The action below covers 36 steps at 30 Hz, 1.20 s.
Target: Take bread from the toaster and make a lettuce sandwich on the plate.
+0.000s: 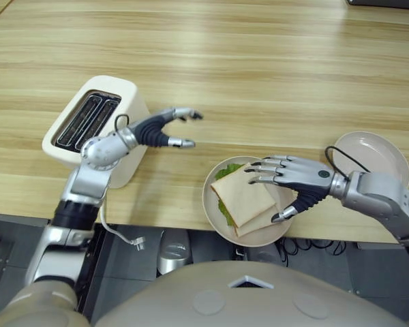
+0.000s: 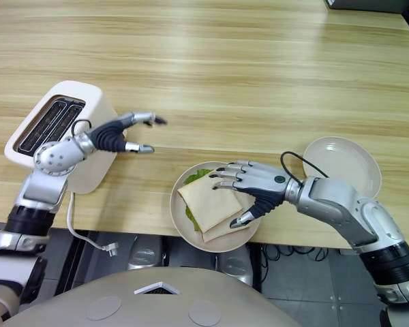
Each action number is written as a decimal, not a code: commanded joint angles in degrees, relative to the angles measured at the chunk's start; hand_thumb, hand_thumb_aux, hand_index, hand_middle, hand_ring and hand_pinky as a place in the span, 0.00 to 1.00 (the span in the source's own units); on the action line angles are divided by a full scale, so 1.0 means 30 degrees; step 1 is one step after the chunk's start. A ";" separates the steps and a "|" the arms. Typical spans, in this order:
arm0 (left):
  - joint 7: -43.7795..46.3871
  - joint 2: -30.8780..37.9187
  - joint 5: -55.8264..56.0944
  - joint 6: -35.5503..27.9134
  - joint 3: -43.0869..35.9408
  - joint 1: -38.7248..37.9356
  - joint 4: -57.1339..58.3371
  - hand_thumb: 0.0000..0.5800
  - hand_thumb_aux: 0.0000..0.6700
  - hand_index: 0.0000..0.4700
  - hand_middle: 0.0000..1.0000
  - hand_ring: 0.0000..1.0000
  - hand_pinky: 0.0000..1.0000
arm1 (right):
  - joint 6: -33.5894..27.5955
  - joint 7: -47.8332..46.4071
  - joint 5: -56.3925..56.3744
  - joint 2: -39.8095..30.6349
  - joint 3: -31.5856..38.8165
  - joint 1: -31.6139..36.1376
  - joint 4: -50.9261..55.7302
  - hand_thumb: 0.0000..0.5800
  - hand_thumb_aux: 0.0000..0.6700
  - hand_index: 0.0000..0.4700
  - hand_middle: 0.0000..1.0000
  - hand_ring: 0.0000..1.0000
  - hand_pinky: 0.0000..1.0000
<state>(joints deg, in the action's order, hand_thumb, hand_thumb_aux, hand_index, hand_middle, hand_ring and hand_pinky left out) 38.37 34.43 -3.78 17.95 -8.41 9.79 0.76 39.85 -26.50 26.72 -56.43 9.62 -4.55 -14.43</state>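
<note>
A cream toaster [image 1: 95, 126] stands at the table's left front, its two slots dark. On the beige plate [image 1: 215, 219] near the front edge lie two tan bread slices [image 1: 242, 197] stacked with green lettuce [image 1: 226, 172] showing at their left and far edges. My right hand [image 1: 290, 182] hovers over the right side of the sandwich, fingers spread and open, fingertips at the top slice. My left hand [image 1: 160, 129] is just right of the toaster above the table, fingers extended, holding nothing.
A second, smaller beige plate [image 1: 376, 157] lies at the right by my right forearm. A white power cord [image 1: 119, 231] hangs off the table's front edge below the toaster. Bare wooden table stretches behind.
</note>
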 commanded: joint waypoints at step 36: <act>0.4883 -0.0403 0.0569 -0.2262 -0.4607 -0.5662 0.1224 1.00 1.00 0.98 1.00 1.00 1.00 | -0.2527 -0.5759 -0.1935 0.0422 0.2893 -0.4404 0.2417 1.00 1.00 0.98 1.00 1.00 1.00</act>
<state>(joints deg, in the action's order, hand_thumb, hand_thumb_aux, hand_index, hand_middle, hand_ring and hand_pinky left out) 53.04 32.98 -1.60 11.22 -21.97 -7.29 2.42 32.13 -44.39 20.20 -55.82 18.34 -18.63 -7.47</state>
